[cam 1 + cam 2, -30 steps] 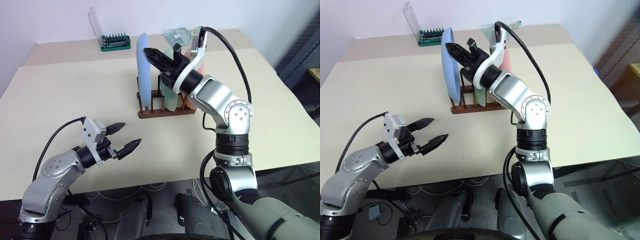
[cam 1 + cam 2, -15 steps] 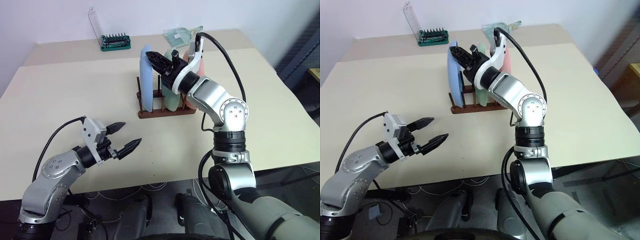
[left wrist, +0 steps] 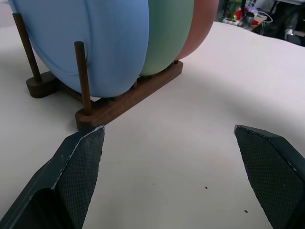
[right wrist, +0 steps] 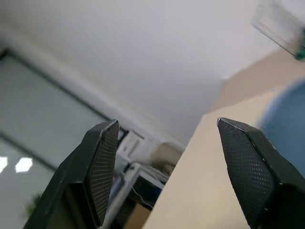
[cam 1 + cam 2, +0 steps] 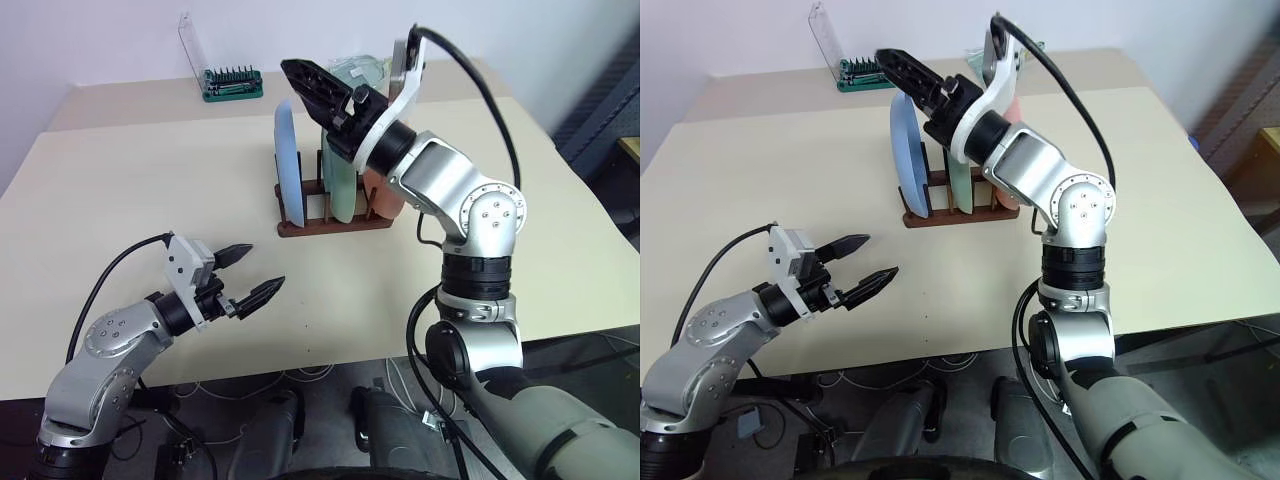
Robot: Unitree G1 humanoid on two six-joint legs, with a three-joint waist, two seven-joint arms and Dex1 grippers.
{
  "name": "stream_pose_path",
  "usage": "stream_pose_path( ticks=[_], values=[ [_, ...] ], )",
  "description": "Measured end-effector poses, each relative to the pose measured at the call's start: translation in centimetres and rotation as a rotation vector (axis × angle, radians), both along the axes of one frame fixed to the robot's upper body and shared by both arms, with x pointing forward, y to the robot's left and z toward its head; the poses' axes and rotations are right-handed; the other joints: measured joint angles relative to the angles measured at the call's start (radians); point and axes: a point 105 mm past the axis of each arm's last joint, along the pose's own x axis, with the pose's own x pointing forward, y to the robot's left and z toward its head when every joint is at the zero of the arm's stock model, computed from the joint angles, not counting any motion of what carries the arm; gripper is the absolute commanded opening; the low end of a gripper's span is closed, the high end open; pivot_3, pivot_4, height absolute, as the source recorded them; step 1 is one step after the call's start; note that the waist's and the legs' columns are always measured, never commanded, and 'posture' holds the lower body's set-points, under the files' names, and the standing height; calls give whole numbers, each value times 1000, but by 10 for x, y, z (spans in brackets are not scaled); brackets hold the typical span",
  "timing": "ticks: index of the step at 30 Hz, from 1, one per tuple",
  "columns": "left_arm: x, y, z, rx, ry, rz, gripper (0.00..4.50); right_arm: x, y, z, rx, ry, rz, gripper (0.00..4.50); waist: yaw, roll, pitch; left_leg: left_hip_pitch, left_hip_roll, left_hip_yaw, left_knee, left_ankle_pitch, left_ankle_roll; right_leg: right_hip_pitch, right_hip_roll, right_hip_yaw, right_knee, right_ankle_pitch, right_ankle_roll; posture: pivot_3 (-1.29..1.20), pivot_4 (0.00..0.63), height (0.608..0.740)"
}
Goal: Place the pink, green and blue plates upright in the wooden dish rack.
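The right hand (image 5: 318, 88) hangs open and empty above the blue plate (image 5: 287, 165), angled upward.

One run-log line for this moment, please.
plates: blue plate, green plate, pink plate upright in rack | right gripper: open, above rack, empty | left gripper: open, idle

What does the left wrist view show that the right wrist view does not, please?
Left wrist view: the green plate, the pink plate and the wooden dish rack with its pegs, all three plates standing upright in it. Right wrist view: a wall and window beyond the table edge. Both share the blue plate and the cream table.
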Motion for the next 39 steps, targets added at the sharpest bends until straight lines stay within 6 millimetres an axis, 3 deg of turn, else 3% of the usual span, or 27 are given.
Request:
stream_pose_path(
  ticks=[4,8,10,14,17,22,30,39],
  values=[
    [1,0,0,-2,-2,5,4500,-23,-3,13,-120,-214,10,3329,5,0,0,-1,0,0,0,0,0,0,0,0,-1,0,0,0,150,740],
    [2,5,-1,13,-13,42,4500,-50,-38,21,-278,-545,-51,3329,11,-2,-1,-1,-1,0,1,-1,1,3,-2,-2,-6,-1,2,0,150,740],
    [3,12,-3,22,-16,74,4500,-51,-68,3,-407,-625,-119,3329,12,-3,-2,-1,-2,1,1,-2,3,4,-4,-2,-7,-2,3,0,150,740],
    [6,37,-7,48,-12,160,4500,-45,-129,-44,-631,-588,-216,3329,11,-3,-1,-2,-2,2,1,-2,3,3,-5,-1,-6,-2,3,0,150,740],
    [8,41,-7,62,-21,170,4500,-46,-156,-56,-710,-596,-264,3329,9,-2,-1,-1,1,5,1,-2,3,3,-5,-2,-6,-2,3,0,150,740],
    [11,60,-18,78,10,229,4500,-33,-206,-110,-883,-450,-351,3329,10,-3,-1,0,3,12,2,-4,0,4,-8,-2,-6,-3,4,0,150,740],
    [8,78,-20,102,-4,289,4500,-20,-224,-158,-994,-381,-375,3329,10,-4,-1,1,7,19,1,-4,4,2,-9,-3,-6,0,1,0,150,740],
    [-3,81,-26,94,9,338,4500,-1,-222,-163,-975,-377,-369,3329,11,-4,-1,1,7,20,2,-4,4,2,-9,-3,-6,0,1,0,150,740]
  ],
)
